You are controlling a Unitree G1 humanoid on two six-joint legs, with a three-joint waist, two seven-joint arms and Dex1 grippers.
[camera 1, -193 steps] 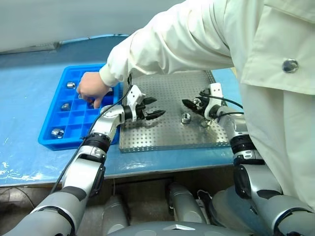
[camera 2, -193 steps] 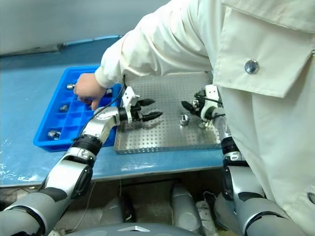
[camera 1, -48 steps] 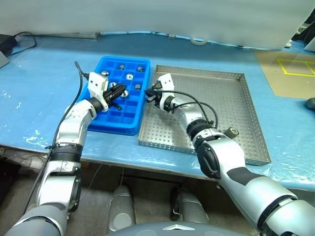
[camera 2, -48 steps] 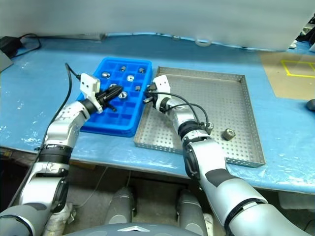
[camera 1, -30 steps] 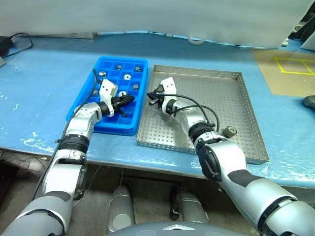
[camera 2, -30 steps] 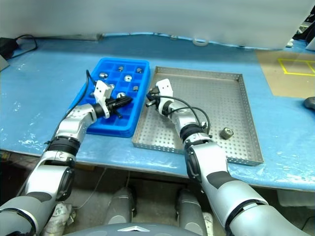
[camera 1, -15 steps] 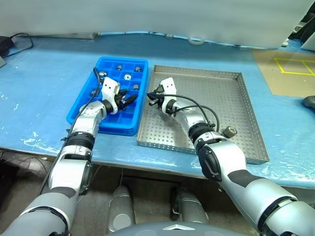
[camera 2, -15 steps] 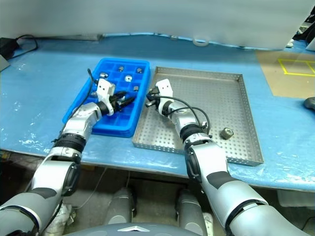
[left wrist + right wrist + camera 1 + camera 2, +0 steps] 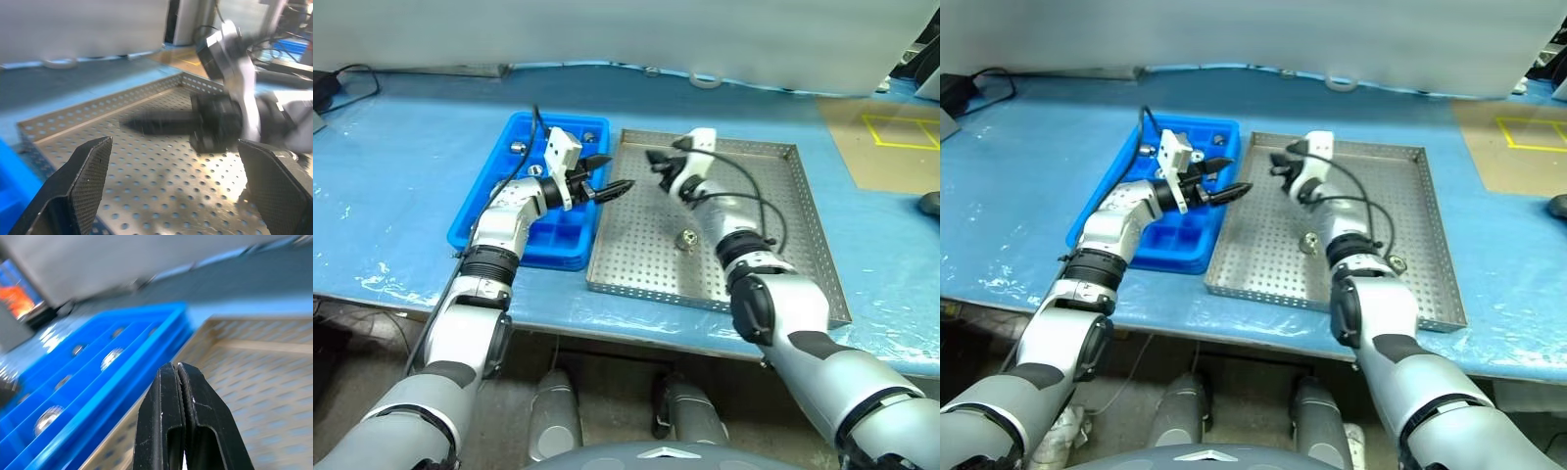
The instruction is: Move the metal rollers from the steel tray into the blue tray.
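Now, from the head view, I see two metal rollers [image 9: 686, 238] on the perforated steel tray [image 9: 803, 211], one of them below and just behind my right gripper [image 9: 657, 159], whose jaws are pressed together. My left wrist view shows the left gripper [image 9: 181, 161] spread wide over the tray floor. The right wrist view shows shiny rollers in the blue tray [image 9: 98, 377] ahead.

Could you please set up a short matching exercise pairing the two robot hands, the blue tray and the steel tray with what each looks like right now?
Things:
1. left hand
2. right hand
3. blue tray
4. steel tray

States:
A. fingers pressed shut, nothing between them
B. holds several metal rollers in its compartments
C. fingers spread wide apart, empty
D. perforated floor with two loose rollers lying on it

Pairs: 1-C, 2-A, 3-B, 4-D
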